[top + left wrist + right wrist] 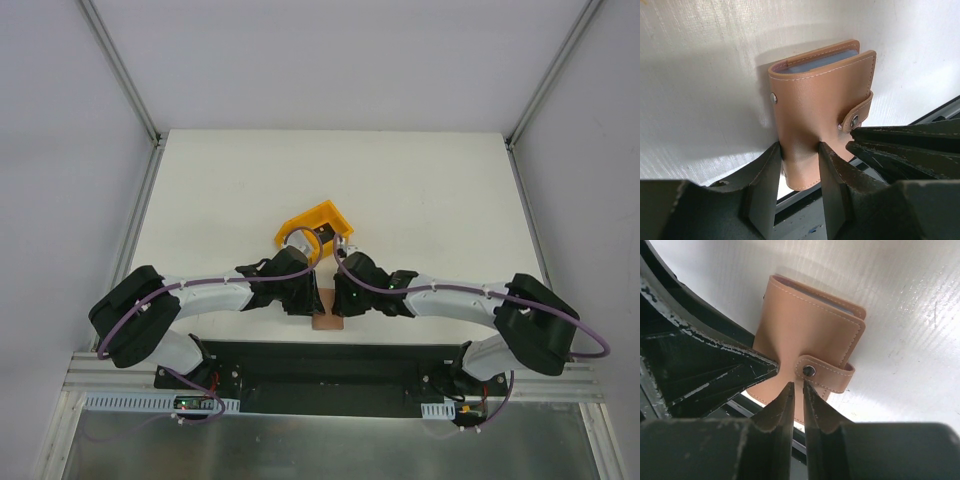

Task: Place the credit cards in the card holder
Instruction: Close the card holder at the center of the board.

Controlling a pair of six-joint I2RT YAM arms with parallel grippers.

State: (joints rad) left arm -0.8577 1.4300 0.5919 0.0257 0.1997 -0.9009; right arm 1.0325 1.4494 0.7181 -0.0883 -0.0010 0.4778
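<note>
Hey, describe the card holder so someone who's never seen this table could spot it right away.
On the white table, look at the middle of the near edge, nearer than the yellow bin. There the left pincer grips the card holder: a small flat tan wallet with a snap tab. It is the only brown thing there.

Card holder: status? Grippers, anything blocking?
Left gripper clamped on card holder. Right gripper nearly closed at the clasp tab, grip unclear. Holder closed, tab unsnapped. Yellow bin behind the grippers, apart.
</note>
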